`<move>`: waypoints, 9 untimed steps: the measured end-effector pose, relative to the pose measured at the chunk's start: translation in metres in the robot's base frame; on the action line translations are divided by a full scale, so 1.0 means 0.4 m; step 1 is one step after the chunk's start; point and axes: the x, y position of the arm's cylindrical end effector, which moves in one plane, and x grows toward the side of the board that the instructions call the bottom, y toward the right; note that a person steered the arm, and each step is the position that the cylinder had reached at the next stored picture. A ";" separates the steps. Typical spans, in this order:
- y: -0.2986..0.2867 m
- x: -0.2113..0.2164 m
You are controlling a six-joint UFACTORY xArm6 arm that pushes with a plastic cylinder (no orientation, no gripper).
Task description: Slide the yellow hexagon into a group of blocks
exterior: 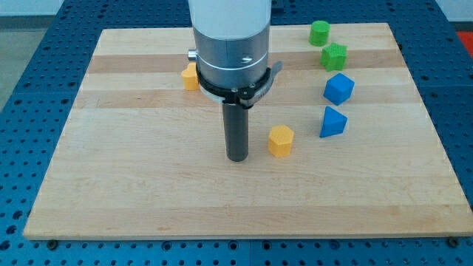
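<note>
No writing, labels, brands, numbers or signs can be read anywhere here, neither on the blocks nor on the table [148, 192].

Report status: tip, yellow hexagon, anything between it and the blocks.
My tip just left of the yellow hexagon, small gap. Hexagon apart from the blue blocks to its right. Path between looks clear.

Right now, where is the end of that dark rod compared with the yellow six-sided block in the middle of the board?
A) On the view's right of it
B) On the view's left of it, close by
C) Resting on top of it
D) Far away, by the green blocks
B: my tip stands on the board just to the view's left of the yellow hexagon, with a narrow gap between them.
</note>
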 end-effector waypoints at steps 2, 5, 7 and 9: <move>0.206 0.076; 0.071 -0.123; 0.202 -0.130; 0.126 -0.254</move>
